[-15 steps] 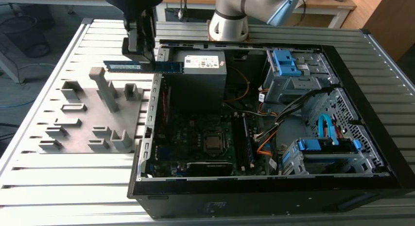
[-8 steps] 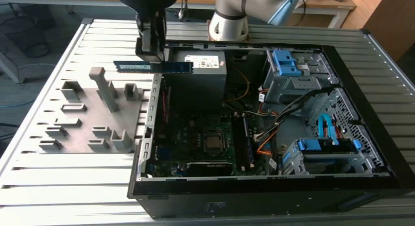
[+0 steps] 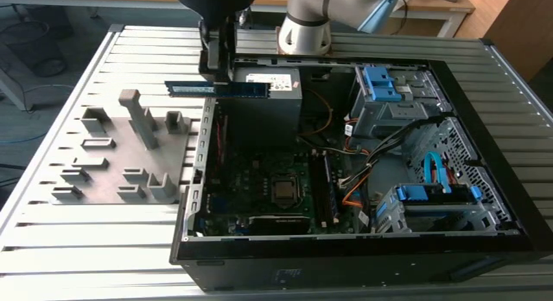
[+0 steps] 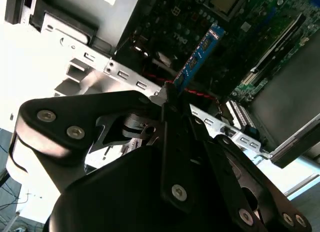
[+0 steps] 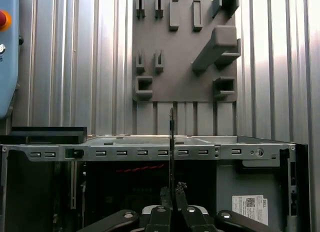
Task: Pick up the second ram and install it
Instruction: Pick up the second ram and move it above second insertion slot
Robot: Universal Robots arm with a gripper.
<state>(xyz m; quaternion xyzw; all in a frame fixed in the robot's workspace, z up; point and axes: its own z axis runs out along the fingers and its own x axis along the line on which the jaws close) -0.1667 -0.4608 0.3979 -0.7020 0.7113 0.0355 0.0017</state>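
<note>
The second ram (image 3: pixel 220 89) is a thin blue-green stick held level above the far-left corner of the open computer case (image 3: pixel 346 249). My gripper (image 3: pixel 219 79) comes down from above and is shut on it near its middle. In the second wrist view the second ram (image 4: pixel 201 53) sticks out from the gripper (image 4: pixel 169 94) over the motherboard (image 4: pixel 165 22). The first wrist view shows the second ram (image 5: pixel 171 137) edge-on as a thin dark line rising from the gripper (image 5: pixel 172 191), above the case's side wall (image 5: pixel 150 152).
A grey fixture plate (image 3: pixel 112 184) with upright blocks lies on the slatted table to the exterior view's left of the case. Inside the case are the motherboard (image 3: pixel 259 178) with its processor (image 3: pixel 283 188), cables, blue drive brackets (image 3: pixel 380 81) and a power supply (image 3: pixel 272 81).
</note>
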